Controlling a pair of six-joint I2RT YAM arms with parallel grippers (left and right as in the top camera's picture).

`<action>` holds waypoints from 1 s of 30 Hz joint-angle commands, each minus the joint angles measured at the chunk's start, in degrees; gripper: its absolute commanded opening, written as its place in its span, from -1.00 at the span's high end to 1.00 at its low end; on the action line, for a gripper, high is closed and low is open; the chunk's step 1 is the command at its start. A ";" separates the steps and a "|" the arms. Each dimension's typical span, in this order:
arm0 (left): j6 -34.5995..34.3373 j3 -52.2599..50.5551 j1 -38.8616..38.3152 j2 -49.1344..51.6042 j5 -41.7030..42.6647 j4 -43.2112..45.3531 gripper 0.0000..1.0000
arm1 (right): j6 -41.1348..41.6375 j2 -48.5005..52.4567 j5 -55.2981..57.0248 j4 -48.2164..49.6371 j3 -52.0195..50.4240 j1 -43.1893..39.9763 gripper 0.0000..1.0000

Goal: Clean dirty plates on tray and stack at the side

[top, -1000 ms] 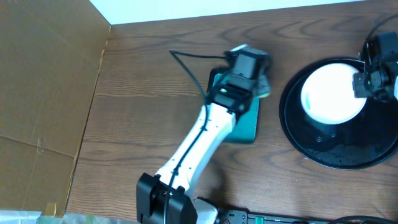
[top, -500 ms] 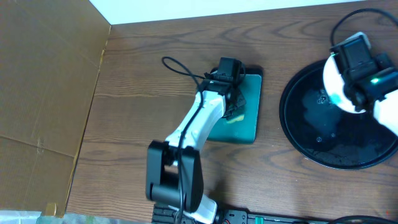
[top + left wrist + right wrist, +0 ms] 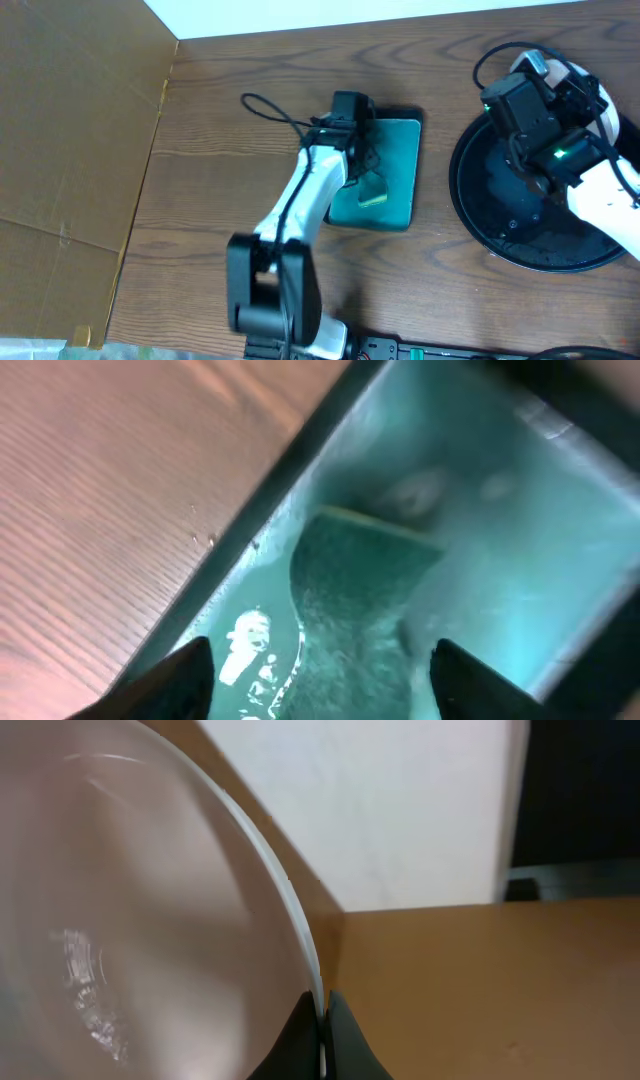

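My right gripper (image 3: 322, 1020) is shut on the rim of a white plate (image 3: 130, 900), which it holds tilted on edge. Overhead, that plate (image 3: 604, 108) hangs above the far part of the round black tray (image 3: 500, 230), with the right gripper (image 3: 570, 95) and its arm covering most of it. Whitish streaks show on the plate's visible face. My left gripper (image 3: 325, 680) is open above a teal-soaked sponge (image 3: 360, 590). The sponge (image 3: 372, 190) lies loose in the small rectangular teal tray (image 3: 400, 150), just in front of the left gripper (image 3: 362, 160).
A cardboard box (image 3: 70, 130) fills the left side of the table. A black cable (image 3: 270, 110) loops beside the left wrist. A power strip (image 3: 420, 350) lies along the near edge. Wet streaks glisten on the black tray's floor.
The left gripper has opened and let go of the sponge, which now lies in the teal tray. The right arm has swung left, turning the held plate up on edge.
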 commanded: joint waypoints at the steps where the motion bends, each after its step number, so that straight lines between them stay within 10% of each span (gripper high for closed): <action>1: -0.02 1.31 0.15 -6.25 -0.85 -0.13 -0.47 | -10.80 -1.46 7.43 3.39 1.01 1.40 0.98; 10: -0.02 1.29 0.26 -11.89 -7.19 -0.79 -0.62 | -21.40 -1.46 14.38 12.55 1.01 4.13 0.98; 18: -0.02 1.22 0.24 -11.78 -8.57 -3.50 -0.63 | -9.66 -1.38 -6.45 -7.15 0.81 4.07 0.98; 30: -0.04 1.22 0.24 -11.78 -8.57 -4.09 -0.64 | 5.92 -1.57 -11.89 8.41 0.83 -9.53 0.98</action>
